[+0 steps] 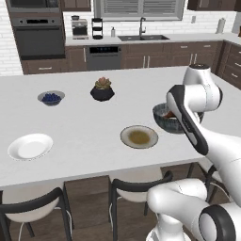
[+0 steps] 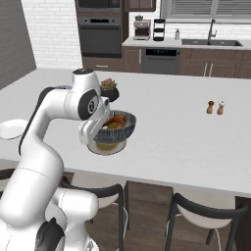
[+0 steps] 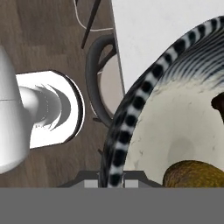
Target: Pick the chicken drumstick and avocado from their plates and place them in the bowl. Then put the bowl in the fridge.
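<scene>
Dark grey and ribbed, the bowl (image 2: 116, 128) hangs in the air above the white island counter (image 2: 186, 142), lifted clear of it and gripped at its near rim. In the hand view the gripper (image 3: 110, 181) is clenched on that rim, one finger to each side of the striped edge, with the bowl's pale speckled inside (image 3: 175, 131) spreading away to the right. The brownish-olive avocado (image 3: 197, 174) lies in the bowl close to the pinched rim, and a dark sliver of the chicken drumstick (image 3: 218, 103) shows at the far right edge of that view. From the right base view both pieces of food sit together inside the bowl, a reddish-brown piece beside a yellower one.

In the left base view the bowl (image 1: 165, 120) is partly covered by the arm's forearm, just right of the beige-rimmed plate (image 1: 139, 137), which lies on the counter. The plain white plate (image 1: 30, 146) lies well apart, near the counter's left front edge, bare. Farther back on the counter stand a small blueberry bowl (image 1: 51, 98) and a black plant pot (image 1: 102, 90). Two small shakers (image 2: 215, 107) stand side by side on the counter's right part in the right base view. Dark-framed chairs (image 1: 136, 188) are tucked under the counter's front edge.
</scene>
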Tool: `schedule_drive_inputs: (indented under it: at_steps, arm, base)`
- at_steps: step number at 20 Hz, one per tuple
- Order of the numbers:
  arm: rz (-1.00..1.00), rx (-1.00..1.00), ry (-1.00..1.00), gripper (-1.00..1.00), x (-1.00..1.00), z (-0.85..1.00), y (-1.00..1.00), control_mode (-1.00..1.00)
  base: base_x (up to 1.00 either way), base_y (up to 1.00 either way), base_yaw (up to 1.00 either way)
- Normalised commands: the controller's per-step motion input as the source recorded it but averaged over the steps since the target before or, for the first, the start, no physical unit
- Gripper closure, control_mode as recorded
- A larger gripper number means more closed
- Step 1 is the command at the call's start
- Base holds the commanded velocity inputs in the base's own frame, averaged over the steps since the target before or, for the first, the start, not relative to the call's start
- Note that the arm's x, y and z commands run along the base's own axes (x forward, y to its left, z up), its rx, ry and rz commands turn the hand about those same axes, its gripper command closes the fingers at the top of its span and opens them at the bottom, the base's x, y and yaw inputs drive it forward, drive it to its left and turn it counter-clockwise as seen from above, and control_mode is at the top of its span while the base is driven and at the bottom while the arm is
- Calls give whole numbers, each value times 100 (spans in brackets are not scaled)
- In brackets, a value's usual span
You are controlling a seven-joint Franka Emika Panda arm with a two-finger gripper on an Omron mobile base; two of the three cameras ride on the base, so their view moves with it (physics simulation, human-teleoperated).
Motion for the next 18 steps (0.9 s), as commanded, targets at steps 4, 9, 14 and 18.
schedule_drive_inputs:
  at_steps: [4, 9, 14, 18]
  arm:
    - [0, 0, 0, 100, 0, 0, -1, 100]
    - [0, 0, 0, 100, 0, 0, 0, 100]
    - [0, 0, 0, 100, 0, 0, 0, 100]
    - [0, 0, 0, 100, 0, 0, 0, 100]
  base:
    - [-18, -10, -6]
    - [-80, -12, -45]
    - [-41, 0, -75]
    - [-18, 0, -93]
